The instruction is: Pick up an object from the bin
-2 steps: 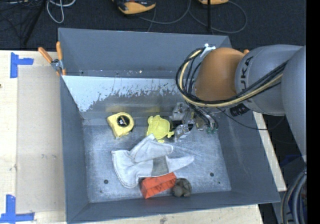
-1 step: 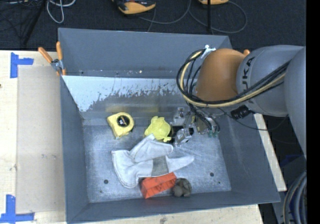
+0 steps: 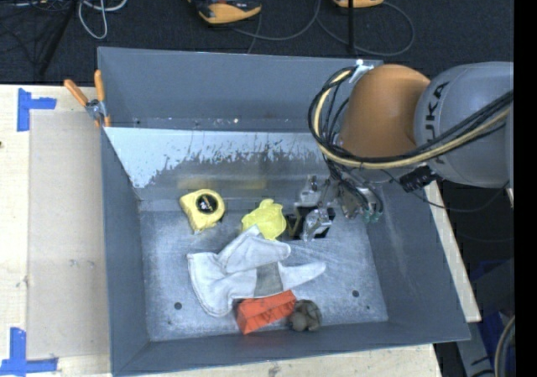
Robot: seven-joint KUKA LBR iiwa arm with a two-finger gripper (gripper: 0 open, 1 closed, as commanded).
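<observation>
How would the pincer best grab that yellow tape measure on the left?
Probably from straight above, closing across two opposite edges of the yellow tape measure. It seems to lie flat, broad face up, so its edges give a firm span. It lies apart from the white glove, with bare bin floor on its sides for the pincer to come down.

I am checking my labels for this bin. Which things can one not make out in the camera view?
Orange block: upper part under the white glove; its print too small to read.
Dark round thing beside it: too small to identify.
Bin floor under the pincer: covered by the arm.
</observation>
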